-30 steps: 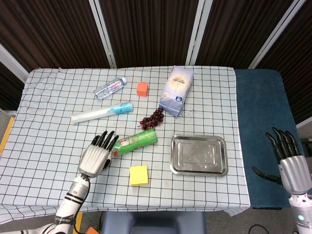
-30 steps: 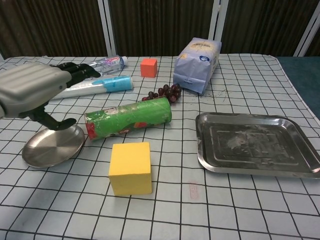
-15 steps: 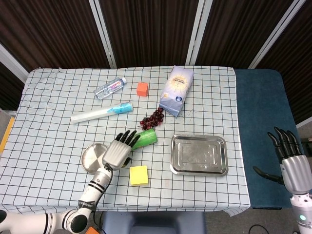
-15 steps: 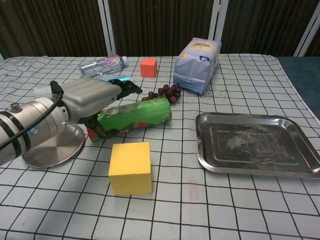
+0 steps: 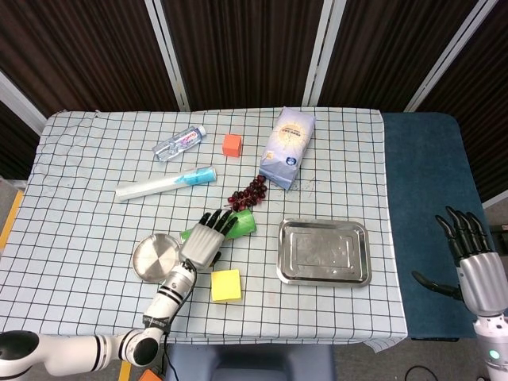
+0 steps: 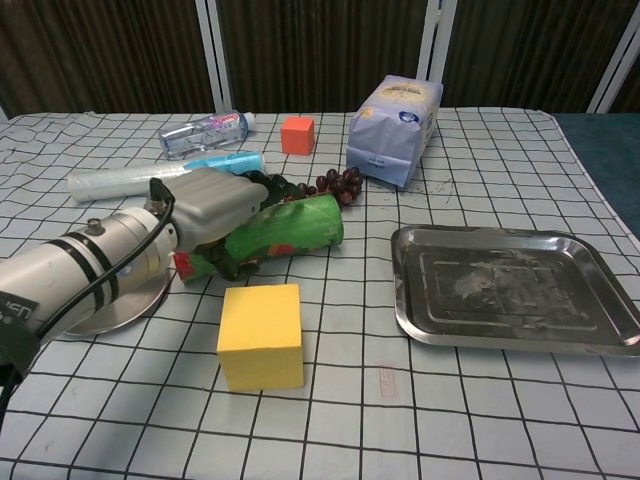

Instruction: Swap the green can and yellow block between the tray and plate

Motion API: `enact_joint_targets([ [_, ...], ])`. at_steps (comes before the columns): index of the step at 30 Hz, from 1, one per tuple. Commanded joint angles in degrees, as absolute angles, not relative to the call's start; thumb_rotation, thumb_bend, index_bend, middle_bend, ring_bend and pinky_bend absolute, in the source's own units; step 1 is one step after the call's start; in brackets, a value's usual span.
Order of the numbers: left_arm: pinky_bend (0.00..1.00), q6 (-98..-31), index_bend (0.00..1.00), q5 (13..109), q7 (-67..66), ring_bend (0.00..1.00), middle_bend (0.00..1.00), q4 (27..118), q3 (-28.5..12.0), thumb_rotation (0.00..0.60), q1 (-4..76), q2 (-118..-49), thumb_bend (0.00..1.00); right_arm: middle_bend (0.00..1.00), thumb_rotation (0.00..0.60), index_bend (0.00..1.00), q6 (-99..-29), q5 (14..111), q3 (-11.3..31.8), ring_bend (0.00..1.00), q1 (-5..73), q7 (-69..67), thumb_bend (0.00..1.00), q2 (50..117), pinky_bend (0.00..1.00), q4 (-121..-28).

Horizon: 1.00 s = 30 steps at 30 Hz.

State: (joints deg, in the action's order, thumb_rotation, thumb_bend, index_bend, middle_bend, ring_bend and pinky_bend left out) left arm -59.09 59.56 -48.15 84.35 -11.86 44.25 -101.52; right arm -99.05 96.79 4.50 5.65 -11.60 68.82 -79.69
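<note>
Where the checked table (image 5: pixel 71 238) meets its front edge, you find the yellow block (image 5: pixel 225 285) closest to you, standing on bare cloth just inside that edge, on neither the plate nor the tray. Open cloth lies to its left and right along the front edge. Just beyond it, your left hand (image 5: pixel 205 240) lies over the green can (image 5: pixel 241 223), which rests on its side on the cloth with its far end showing past the fingertips. In the chest view the palm covers the near half of the can (image 6: pixel 300 225) and the fingers (image 6: pixel 262 186) reach over its top; whether they have closed round it you cannot tell. The round steel plate (image 5: pixel 155 257) sits just left of that hand, toward the front-left area, holding nothing. The steel tray (image 5: pixel 323 252) lies right of the can, its right rim near the table's right edge, also holding nothing; a strip of cloth separates can and tray. Your right hand (image 5: pixel 470 252) hangs off the table past its right edge, over the blue surface (image 5: pixel 421 198), fingers spread and holding nothing. Farther back lie the grapes (image 5: pixel 248 190), touching or nearly touching the can's far end, then the white tube (image 5: pixel 165 184), the paper bag (image 5: pixel 287 148), the orange cube (image 5: pixel 231 144) and the water bottle (image 5: pixel 179 143), with bare cloth behind them to the back edge.
</note>
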Motion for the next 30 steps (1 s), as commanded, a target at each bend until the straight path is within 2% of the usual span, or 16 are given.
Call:
enact_joint_targets([
  [1, 0.17, -58.0, 0.0, 58.4, -46.0, 0.06, 0.08, 81.7, -12.0, 0.6, 45.1, -102.9, 0.36, 0.0, 0.6, 0.01, -99.1, 96.9, 4.4, 0.0, 5.6, -11.9, 0.0, 68.7, 0.0, -79.7],
  [8, 0.2, -57.6, 0.0, 57.3, -44.8, 0.14, 0.18, 77.2, -11.9, 0.6, 46.2, -104.8, 0.36, 0.0, 0.6, 0.01, -99.0, 97.0, 4.3, 0.0, 5.6, -12.3, 0.0, 68.5, 0.0, -79.6],
  [14, 0.3, -58.1, 0.01, 59.0, -44.2, 0.28, 0.32, 73.3, -10.5, 0.6, 46.8, -106.3, 0.36, 0.0, 0.6, 0.01, -98.9, 97.1, 4.3, 0.0, 5.7, -12.5, 0.0, 68.3, 0.0, -79.6],
  [19, 0.41, -59.4, 0.1, 62.4, -40.9, 0.39, 0.42, 69.5, -9.5, 0.6, 46.6, -108.0, 0.38, 0.0, 0.6, 0.01, -98.9, 97.1, 4.2, 0.0, 5.6, -12.6, 0.0, 68.3, 0.0, -79.7],
  [25, 0.56, -62.0, 0.23, 68.0, -36.3, 0.49, 0.52, 65.8, -8.4, 0.6, 46.2, -108.8, 0.47, 0.0, 0.6, 0.01, -98.8, 97.1, 4.2, 0.0, 5.7, -12.5, 0.0, 68.3, 0.0, -79.7],
  [30, 0.62, -65.6, 0.3, 71.3, -35.1, 0.53, 0.55, 68.2, -8.3, 0.6, 45.1, -106.7, 0.52, 0.0, 0.6, 0.01, -98.7, 97.1, 4.2, 0.0, 5.7, -12.4, 0.0, 68.2, 0.0, -79.7],
])
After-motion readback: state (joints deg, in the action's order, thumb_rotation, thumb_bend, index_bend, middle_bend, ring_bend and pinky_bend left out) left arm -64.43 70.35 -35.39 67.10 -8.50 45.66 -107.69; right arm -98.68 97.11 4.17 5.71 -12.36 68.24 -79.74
